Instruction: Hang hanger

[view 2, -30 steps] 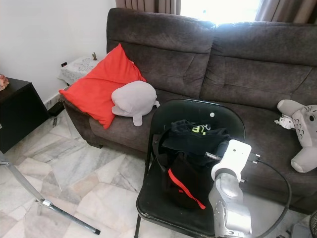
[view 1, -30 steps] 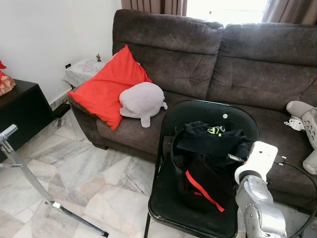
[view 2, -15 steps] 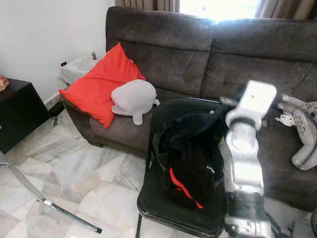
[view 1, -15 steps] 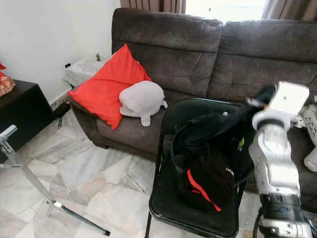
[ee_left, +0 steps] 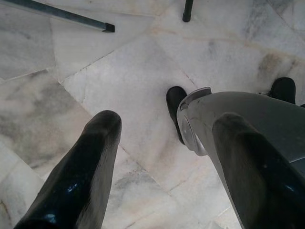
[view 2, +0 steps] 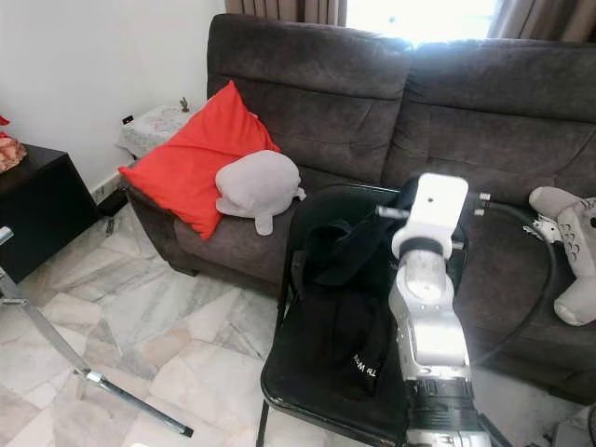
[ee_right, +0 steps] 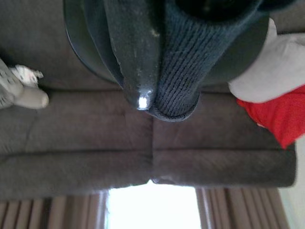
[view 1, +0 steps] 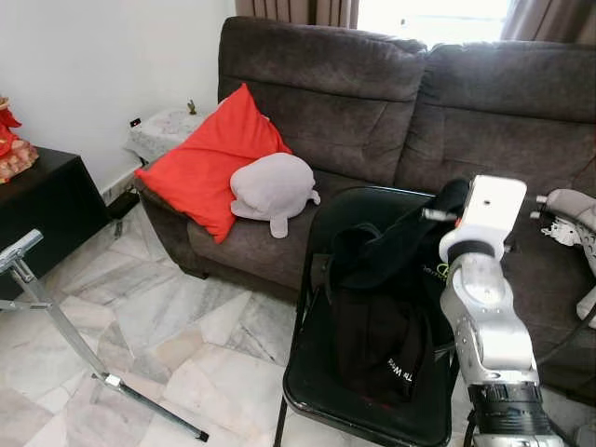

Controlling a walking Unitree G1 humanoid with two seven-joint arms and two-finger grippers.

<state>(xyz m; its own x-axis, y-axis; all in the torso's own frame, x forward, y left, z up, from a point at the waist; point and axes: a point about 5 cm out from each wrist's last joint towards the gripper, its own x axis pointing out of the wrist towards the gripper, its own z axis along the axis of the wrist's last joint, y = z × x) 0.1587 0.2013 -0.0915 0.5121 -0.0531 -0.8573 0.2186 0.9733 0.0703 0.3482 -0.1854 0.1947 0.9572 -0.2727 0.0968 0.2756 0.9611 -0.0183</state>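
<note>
My right gripper (view 1: 445, 209) is raised above the black folding chair (view 1: 357, 421), in front of the sofa. It is shut on a black garment (view 1: 386, 279) that hangs from it down onto the chair seat. In the right wrist view a black finger (ee_right: 135, 52) presses against the garment's knitted cuff (ee_right: 186, 62). A dark loop (view 1: 323, 273) shows at the garment's left edge; I cannot tell if it is a hanger. My left gripper (ee_left: 164, 157) hangs idle and open over the marble floor, beside my own leg (ee_left: 248, 114).
A metal rack's slanted leg (view 1: 58, 328) stands on the floor at left. The dark sofa (view 1: 372, 102) carries a red cushion (view 1: 209, 163), a grey plush (view 1: 272, 186) and another plush (view 2: 570, 233) at right. A black cabinet (view 1: 42, 214) is at far left.
My right arm rose from the chair seat, pulling the black garment up with it; half a second ago it stood slightly higher. The garment's red strap has dropped out of sight.
</note>
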